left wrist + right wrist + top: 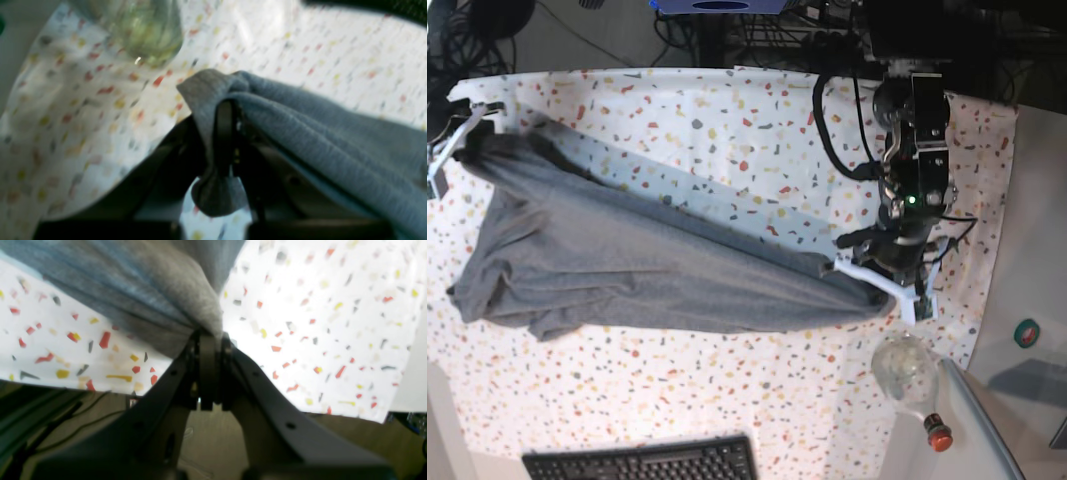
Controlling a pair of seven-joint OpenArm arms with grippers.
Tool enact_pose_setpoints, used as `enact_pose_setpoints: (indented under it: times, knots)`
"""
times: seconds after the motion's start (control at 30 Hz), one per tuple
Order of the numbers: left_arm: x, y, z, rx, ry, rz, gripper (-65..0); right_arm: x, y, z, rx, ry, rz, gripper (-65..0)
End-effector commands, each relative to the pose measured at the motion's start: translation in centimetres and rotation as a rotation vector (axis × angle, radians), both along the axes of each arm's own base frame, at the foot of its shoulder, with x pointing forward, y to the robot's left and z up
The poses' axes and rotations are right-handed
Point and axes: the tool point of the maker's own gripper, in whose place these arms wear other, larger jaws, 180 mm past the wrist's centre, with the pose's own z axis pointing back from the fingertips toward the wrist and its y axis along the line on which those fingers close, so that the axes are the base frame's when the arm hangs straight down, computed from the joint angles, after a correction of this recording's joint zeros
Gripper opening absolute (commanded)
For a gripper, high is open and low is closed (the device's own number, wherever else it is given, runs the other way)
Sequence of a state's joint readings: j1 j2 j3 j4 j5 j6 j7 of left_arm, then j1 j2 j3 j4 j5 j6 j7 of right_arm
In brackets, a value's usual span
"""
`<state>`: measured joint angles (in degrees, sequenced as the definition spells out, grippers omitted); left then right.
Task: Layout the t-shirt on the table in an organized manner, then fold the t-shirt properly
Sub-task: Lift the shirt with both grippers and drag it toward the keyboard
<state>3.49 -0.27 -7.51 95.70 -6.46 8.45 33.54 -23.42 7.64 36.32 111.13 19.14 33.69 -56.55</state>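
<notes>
Base view shows the grey t-shirt (647, 270) stretched long across the table (757, 400), which has a white cloth with little red, yellow and grey specks. The shirt's long line runs from the far left corner of the table down to a spot near the right edge, so it slants. One end is up by the far left corner, where the right gripper (462, 130) holds it at the table's left edge. The other end comes to a point near the right edge, where the left gripper (889, 280) holds it. The wide, loose part of the shirt sags toward the left edge and the middle of the table, with soft wrinkles.

In the left wrist view, the left gripper (227, 133) has its fingers pressed together on a bunch of grey cloth (333, 133), and a small lump of cloth pokes out below them. A clear glass bottle (150, 30) shows blurry close by on the table (83, 116).

In the right wrist view, the right gripper (208, 340) pinches a gathered corner of the shirt (133, 290), fingers tight together, above the speckled table (317, 323).

A black keyboard (642, 462) lies at the near edge. The bottle (909, 372), with its red cap, lies near the near right corner.
</notes>
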Motion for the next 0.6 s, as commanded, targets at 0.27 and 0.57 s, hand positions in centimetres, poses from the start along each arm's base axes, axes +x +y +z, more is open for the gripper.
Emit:
enact_pose_setpoints:
  times: [0.27,0.57]
  knots:
    - [-7.8,1.8,1.6,0.073,-0.004,0.019,-65.0,-0.8,-2.0,0.9,-0.048,-0.01,-0.047,-65.0]
    - [-13.2,2.2,-0.8,0.077,0.116,0.026,-65.0,1.9,-2.2,2.5,-0.059,-0.088,-0.044,-65.0]
